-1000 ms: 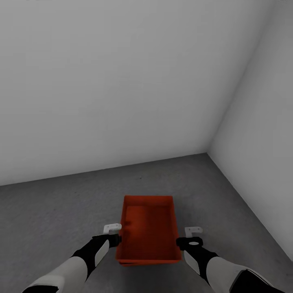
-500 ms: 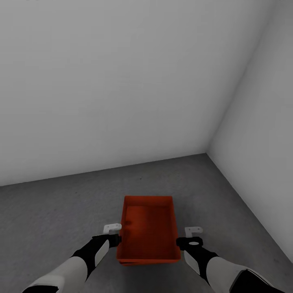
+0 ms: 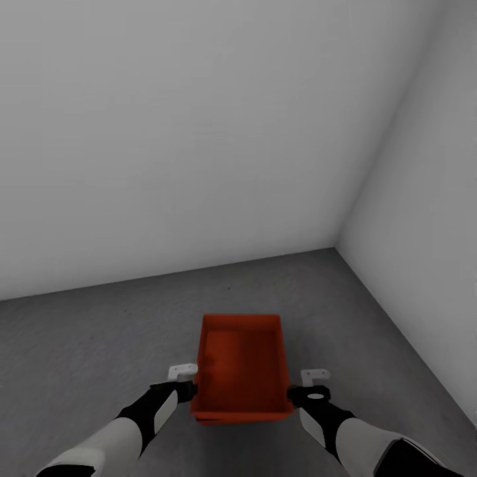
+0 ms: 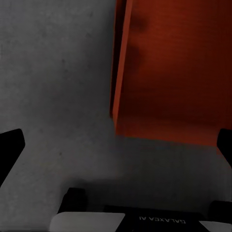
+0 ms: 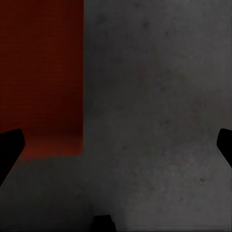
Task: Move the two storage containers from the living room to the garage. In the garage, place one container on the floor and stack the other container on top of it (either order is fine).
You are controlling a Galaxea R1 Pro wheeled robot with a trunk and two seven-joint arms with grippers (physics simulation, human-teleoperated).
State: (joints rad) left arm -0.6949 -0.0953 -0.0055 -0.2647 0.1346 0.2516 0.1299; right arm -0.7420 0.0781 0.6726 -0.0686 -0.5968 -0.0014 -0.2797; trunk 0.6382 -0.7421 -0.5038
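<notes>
An orange-red storage container (image 3: 242,364) sits on the dark grey garage floor (image 3: 99,344) directly in front of me, its open side up. A thin orange-red strip (image 3: 211,419) peeks out under its near rim and looks like the second container beneath it. My left gripper (image 3: 180,388) hovers open just beside the container's left wall. My right gripper (image 3: 311,392) hovers open just beside its right wall. The left wrist view looks down on the container's corner (image 4: 174,72) between spread fingers (image 4: 9,147). In the right wrist view the container's wall (image 5: 41,72) lies beside bare floor (image 5: 159,96).
Plain white-grey walls meet in a corner (image 3: 336,246) ahead and to the right. The right wall (image 3: 424,252) runs close along that side. Rough grey floor stretches away to the left.
The container's near edge now sits slightly higher in the head view. The strip beneath it still shows. Both arms have stayed where they were.
</notes>
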